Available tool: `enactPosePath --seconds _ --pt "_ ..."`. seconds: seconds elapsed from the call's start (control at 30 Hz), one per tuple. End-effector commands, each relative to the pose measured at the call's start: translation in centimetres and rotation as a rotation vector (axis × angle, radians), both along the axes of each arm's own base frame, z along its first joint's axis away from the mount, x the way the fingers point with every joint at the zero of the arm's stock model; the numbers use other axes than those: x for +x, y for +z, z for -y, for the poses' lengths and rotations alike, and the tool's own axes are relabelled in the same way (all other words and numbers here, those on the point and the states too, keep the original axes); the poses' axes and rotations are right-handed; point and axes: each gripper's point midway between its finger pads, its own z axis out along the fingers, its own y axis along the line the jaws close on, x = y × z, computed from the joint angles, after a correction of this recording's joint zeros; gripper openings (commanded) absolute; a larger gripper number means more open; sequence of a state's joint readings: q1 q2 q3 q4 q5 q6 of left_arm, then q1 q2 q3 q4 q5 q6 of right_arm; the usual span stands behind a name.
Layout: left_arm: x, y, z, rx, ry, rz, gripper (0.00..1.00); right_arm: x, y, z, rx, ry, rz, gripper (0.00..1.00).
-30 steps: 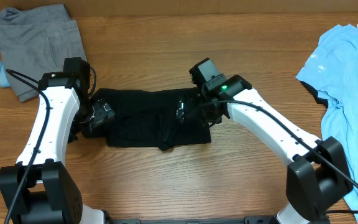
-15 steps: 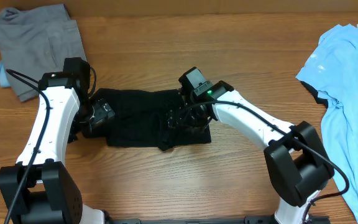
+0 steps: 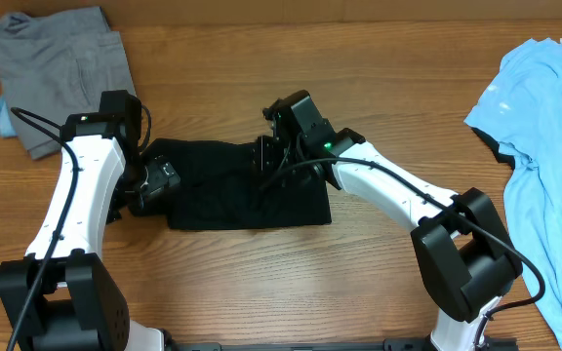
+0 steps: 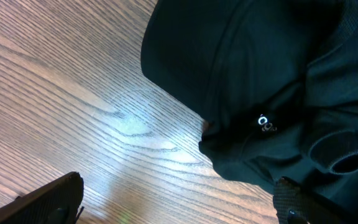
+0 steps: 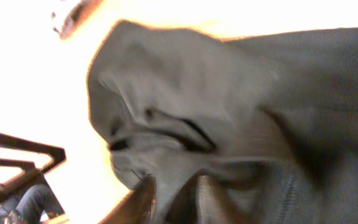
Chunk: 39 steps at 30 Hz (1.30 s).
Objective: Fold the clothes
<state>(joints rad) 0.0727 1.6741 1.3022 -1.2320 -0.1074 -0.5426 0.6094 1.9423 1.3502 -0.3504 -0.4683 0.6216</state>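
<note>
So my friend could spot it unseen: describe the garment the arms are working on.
On the wooden table, look between the left arm and right arm. The black garment lies there; a grey garment sits top left, a light blue shirt far right.

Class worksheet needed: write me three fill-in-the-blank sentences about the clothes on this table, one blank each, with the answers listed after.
The middle garment on the table is ____ in colour. The gray garment lies at the far ____ corner. The T-shirt at the right edge is light ____. Answers: black; left; blue.
</note>
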Motion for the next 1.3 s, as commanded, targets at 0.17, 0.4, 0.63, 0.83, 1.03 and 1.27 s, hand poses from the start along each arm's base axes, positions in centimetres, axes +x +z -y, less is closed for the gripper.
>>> enactPosePath --seconds 0.17,0.4,0.63,0.83,1.03,1.27 --pt "-0.3 -0.3 -0.1 -0.006 -0.018 -0.018 1.0 1.4 4.3 -0.5 0.116 0.034 0.026 1.0" --pt "-0.5 -0.3 -0.1 -0.007 -0.017 -0.025 1.0 2.6 5.0 9.3 -0.012 -0.158 -0.197 1.0" --pt "-0.3 -0.3 -0.1 -0.007 -0.017 -0.019 1.0 -1.6 -0.6 6.9 -0.103 -0.037 -0.305 0.95" --pt "-0.5 -0.3 -0.1 -0.007 -0.018 -0.026 1.0 -3.4 -3.7 2.7 -0.108 0.006 -0.355 0.92" --pt "-0.5 -0.3 -0.1 -0.007 -0.018 -0.025 1.0 -2.1 -3.2 0.5 -0.001 0.016 -0.325 0.62" --pt "-0.4 -0.3 -0.1 -0.004 -0.021 -0.025 1.0 0.5 -1.3 -1.5 0.097 0.016 -0.191 0.13"
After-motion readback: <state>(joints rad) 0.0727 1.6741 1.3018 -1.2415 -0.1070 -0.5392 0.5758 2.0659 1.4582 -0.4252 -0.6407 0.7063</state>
